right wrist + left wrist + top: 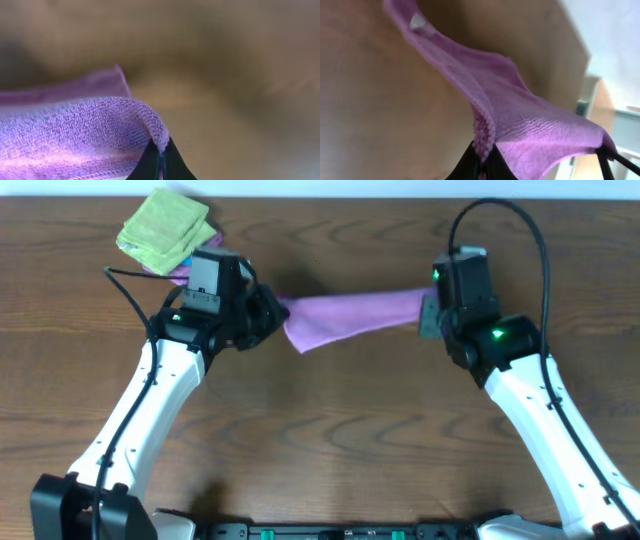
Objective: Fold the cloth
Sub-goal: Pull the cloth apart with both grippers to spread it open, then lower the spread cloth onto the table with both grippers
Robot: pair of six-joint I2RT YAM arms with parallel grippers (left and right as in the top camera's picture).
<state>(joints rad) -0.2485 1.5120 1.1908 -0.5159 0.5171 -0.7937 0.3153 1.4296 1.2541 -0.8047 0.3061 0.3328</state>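
Cloth: we are seeing the purple cloth (352, 318) stretching as a band between the two arms, just toward 12 o'clock from the middle of the table (330, 450). Its end toward 9 o'clock is spreading wider and its end toward 3 o'clock is narrowing.
Height: in both wrist views the cloth is hanging clear of the wood below it.
Left jaws: we are finding them pinching a bunched edge at the cloth's 9 o'clock end, closed down with only fabric between the black tips.
Right jaws: we are finding them gripping a folded edge at the 3 o'clock end, tips pressing together over the fabric.
Arms: the left arm (150, 405) is reaching in from 7 o'clock and the right arm (545, 415) from 5 o'clock.
Elsewhere: a folded green cloth (165, 230) is lying toward 10 o'clock, with a pinkish piece (178, 275) peeking out beneath it.
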